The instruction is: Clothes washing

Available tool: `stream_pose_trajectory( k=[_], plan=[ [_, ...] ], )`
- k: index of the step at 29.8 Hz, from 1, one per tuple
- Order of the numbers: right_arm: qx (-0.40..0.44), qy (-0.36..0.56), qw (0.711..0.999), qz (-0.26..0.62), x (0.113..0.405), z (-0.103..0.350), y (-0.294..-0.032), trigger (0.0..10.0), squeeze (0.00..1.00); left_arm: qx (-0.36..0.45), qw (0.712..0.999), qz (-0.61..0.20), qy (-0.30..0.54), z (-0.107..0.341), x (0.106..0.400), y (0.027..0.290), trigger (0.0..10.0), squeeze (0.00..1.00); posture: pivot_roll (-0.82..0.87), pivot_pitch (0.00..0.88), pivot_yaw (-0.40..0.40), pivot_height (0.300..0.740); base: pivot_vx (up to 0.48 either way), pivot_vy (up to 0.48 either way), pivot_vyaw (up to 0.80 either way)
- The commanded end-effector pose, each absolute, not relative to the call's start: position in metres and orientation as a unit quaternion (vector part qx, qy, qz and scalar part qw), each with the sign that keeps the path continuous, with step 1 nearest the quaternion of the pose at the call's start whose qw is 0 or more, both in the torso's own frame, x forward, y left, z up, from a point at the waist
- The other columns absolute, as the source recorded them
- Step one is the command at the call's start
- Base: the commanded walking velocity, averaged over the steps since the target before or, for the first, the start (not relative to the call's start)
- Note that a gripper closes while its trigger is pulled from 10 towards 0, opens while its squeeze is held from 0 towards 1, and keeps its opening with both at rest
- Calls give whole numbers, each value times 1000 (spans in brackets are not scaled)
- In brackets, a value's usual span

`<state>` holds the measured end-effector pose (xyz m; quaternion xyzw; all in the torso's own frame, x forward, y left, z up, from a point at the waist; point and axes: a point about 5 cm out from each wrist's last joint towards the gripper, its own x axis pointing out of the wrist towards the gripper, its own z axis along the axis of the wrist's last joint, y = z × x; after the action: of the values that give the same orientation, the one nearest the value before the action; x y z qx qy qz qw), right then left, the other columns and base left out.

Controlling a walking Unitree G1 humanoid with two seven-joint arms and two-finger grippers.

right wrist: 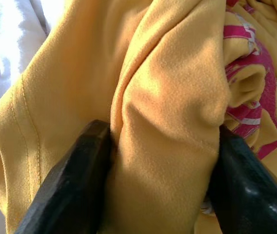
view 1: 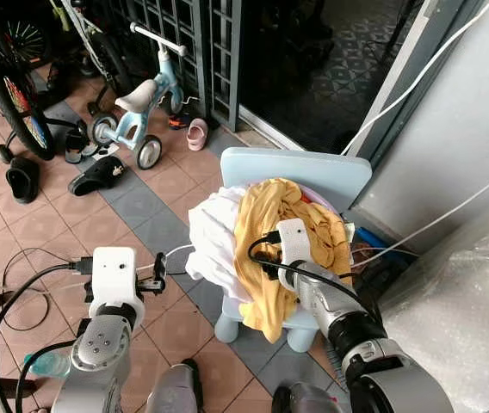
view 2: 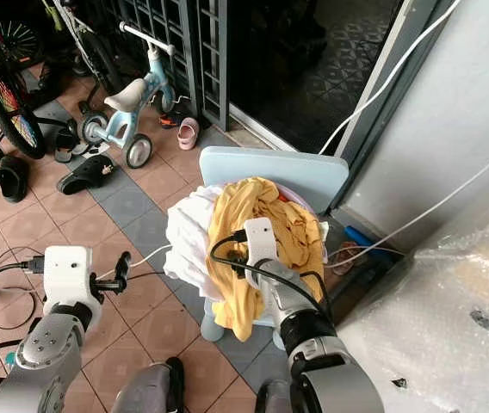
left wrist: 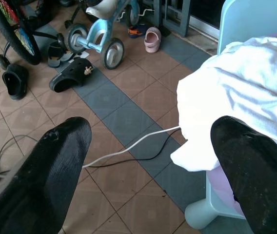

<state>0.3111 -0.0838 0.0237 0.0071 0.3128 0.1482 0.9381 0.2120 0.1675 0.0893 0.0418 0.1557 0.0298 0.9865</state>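
A heap of clothes lies on a light blue child's chair (view 1: pixel 296 165). A yellow garment (view 1: pixel 266 211) is draped over the top and down the front. A white garment (view 1: pixel 214 232) hangs over the chair's left side, and the yellow one has a pink and white print. My right gripper (right wrist: pixel 163 146) is pushed into the yellow garment, open, with a thick fold of cloth between its fingers (right wrist: pixel 75 180). My left gripper (left wrist: pixel 153 141) is open and holds nothing. It hovers over the tiled floor to the left of the chair, near the white garment's hem (left wrist: pixel 202 156).
A white and a black cable (left wrist: pixel 128 148) run across the floor under my left gripper. A blue tricycle (view 1: pixel 141 107), a bicycle wheel (view 1: pixel 21 103), black sandals (view 1: pixel 98 175) and a pink shoe (view 1: pixel 196 134) lie further left. Bubble wrap (view 1: pixel 473 301) and a wall close the right side.
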Motion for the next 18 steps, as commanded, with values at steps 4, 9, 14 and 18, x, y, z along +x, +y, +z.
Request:
stream_pose_trajectory(
  k=[4, 9, 14, 18],
  plan=[
    [18, 317, 938, 136, 312, 22, -87, 0, 0, 46, 986, 30, 158, 90, 212, 167, 10000, 0, 106, 172, -33, 740, 0, 0, 0],
    [29, 310, 942, 126, 316, 24, -90, 0, 0, 52, 988, 27, 144, 94, 218, 166, 10000, 0, 111, 168, -42, 740, 0, 0, 0],
    [23, 305, 945, 118, 319, 26, -94, 0, 0, 69, 990, 45, 119, 103, 232, 176, 10000, 0, 118, 163, -50, 740, 0, 0, 0],
    [17, 302, 947, 112, 321, 27, -97, 0, 0, 67, 990, 48, 117, 104, 234, 177, 10000, 0, 111, 159, -53, 740, 0, 0, 0]
  ],
)
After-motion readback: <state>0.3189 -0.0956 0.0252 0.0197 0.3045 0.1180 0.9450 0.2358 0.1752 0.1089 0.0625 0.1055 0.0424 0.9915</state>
